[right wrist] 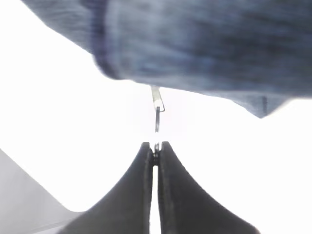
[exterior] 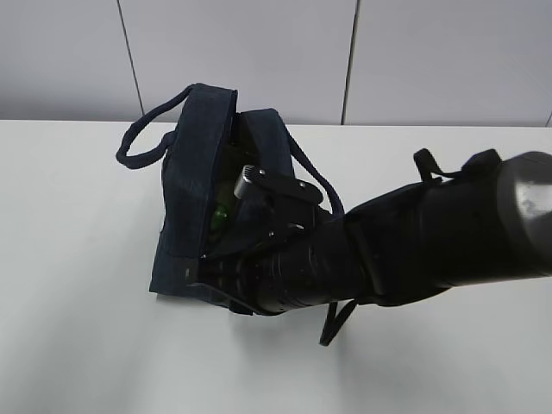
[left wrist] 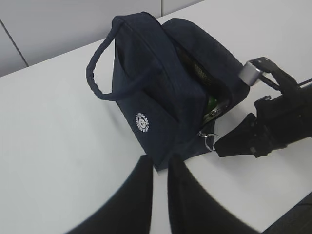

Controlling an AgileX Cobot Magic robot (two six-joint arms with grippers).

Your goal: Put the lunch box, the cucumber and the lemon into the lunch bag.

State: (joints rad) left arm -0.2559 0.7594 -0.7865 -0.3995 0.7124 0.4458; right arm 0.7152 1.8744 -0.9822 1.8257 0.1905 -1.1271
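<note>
Exterior view: the navy lunch bag point(exterior: 185, 207) stands on the white table point(exterior: 78, 345), left of centre, its top zipper open so the mouth gapes. One loop handle point(exterior: 142, 142) droops off toward 10 o'clock of the bag. Inside the opening a patch of glossy green point(exterior: 222, 216) shows; whether it is the cucumber cannot be told, and neither the lunch box nor the lemon can be made out. The right arm point(exterior: 405, 250) reaches in from 3 o'clock and covers the bag's near right end, so its pincer is only partly hidden in this view.

Left wrist view shows the bag point(left wrist: 156, 97) from higher up, with a round white logo point(left wrist: 142, 122) on its side panel and the silver ring pull point(left wrist: 209, 141) hanging at the bag's 5 o'clock corner. The right gripper point(left wrist: 218, 145) meets that ring. The left gripper point(left wrist: 159, 168) sits at 6 o'clock in that view, well apart from the bag, its two dark fingers point(left wrist: 139, 190) nearly together with only a thin gap and nothing between them.

Right wrist view, close and overexposed, shows the right gripper point(right wrist: 156, 147) clenched on the ring pull point(right wrist: 157, 122), which hangs from the blurred blue fabric point(right wrist: 204, 44) above; the fingertips point(right wrist: 145, 152) press together around the thin metal.
</note>
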